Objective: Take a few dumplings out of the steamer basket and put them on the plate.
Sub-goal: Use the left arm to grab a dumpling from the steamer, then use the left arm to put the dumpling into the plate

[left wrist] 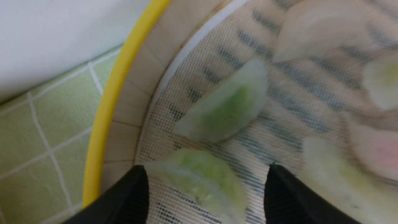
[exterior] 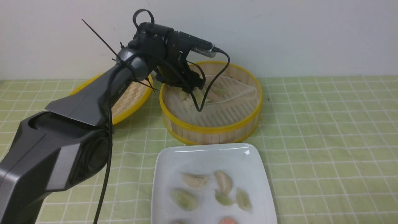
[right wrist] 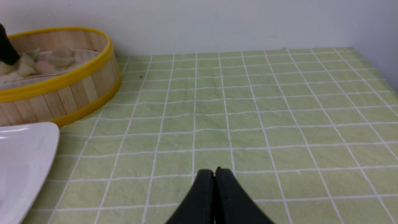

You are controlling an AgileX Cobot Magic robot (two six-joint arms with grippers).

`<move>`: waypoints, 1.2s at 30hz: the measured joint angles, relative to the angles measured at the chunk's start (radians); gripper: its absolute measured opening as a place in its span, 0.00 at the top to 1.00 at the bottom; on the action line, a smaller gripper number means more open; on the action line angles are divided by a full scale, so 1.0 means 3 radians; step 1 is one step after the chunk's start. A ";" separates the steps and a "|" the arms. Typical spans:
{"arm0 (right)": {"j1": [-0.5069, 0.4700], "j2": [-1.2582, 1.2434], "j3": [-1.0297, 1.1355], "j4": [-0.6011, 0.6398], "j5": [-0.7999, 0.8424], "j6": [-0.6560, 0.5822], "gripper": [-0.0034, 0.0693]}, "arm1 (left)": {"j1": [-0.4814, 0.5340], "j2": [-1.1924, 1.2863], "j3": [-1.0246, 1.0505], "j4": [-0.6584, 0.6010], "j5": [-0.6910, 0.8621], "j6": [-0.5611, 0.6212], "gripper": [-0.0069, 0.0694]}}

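Observation:
The steamer basket [exterior: 214,129] stands at the back centre, with its white liner [exterior: 236,90] inside. My left gripper [exterior: 190,89] is down inside it at the basket's left side. In the left wrist view it [left wrist: 206,169] is open, with one green dumpling [left wrist: 199,179] lying on the liner between the fingers. A second green dumpling [left wrist: 227,112] lies just beyond. The white plate [exterior: 205,157] in front holds three green dumplings [exterior: 184,199] among others. My right gripper [right wrist: 214,172] is shut and empty over the tablecloth, right of the basket [right wrist: 62,81] and plate [right wrist: 25,155].
The woven yellow-rimmed lid [exterior: 130,99] leans left of the basket, partly behind my left arm. Beige dumplings [exterior: 195,179] and a pink one [exterior: 228,221] also lie on the plate. Beige [left wrist: 317,28] and pinkish [left wrist: 379,152] dumplings lie in the basket. A green checked cloth [exterior: 326,140] covers the table.

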State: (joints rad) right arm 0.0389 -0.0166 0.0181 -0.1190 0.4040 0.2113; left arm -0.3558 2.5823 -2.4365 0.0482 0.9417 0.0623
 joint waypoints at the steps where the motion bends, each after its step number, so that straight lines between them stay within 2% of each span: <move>1: 0.0000 0.0000 0.0000 0.0000 0.0000 0.0000 0.97 | 0.0000 0.0015 0.0000 -0.0002 -0.0009 0.0000 0.32; 6: 0.0000 0.0000 0.0000 0.0000 0.0000 0.0000 0.97 | -0.0018 0.0056 0.0000 0.0001 -0.0018 -0.0011 0.33; 8: 0.0000 0.0000 0.0000 0.0000 0.0000 0.0000 0.97 | -0.0018 0.0059 0.0000 0.0005 -0.0021 -0.0018 0.37; 11: 0.0000 0.0000 0.0000 0.0000 0.0000 0.0000 0.97 | -0.0018 0.0066 -0.0012 0.0009 -0.0017 -0.0021 0.53; 12: 0.0000 0.0000 0.0000 0.0000 0.0000 0.0000 0.97 | -0.0018 0.0066 -0.0025 0.0012 0.0023 -0.0021 0.63; 13: 0.0000 0.0000 0.0000 0.0000 0.0000 0.0000 0.97 | -0.0018 0.0066 -0.0035 0.0012 0.0049 -0.0021 0.68; 22: 0.0000 0.0000 0.0000 0.0000 0.0000 0.0000 0.97 | -0.0018 -0.0244 -0.0423 0.0012 0.0946 0.0074 0.68; 27: 0.0000 0.0000 0.0000 0.0000 -0.0003 0.0000 0.97 | -0.0014 -0.0611 -0.0511 -0.0120 0.0992 0.0214 0.68; 30: 0.0000 0.0000 0.0000 0.0000 -0.0003 0.0000 0.97 | -0.0014 -0.0918 -0.0262 -0.0382 0.1006 0.0243 0.68; 36: 0.0000 0.0000 0.0000 0.0000 -0.0006 0.0000 0.97 | -0.0067 -0.1657 0.0913 -0.0638 0.1011 0.0243 0.68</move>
State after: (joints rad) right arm 0.0389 -0.0166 0.0181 -0.1190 0.4023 0.2113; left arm -0.3759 2.0852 -2.1625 -0.1433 1.2449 0.1351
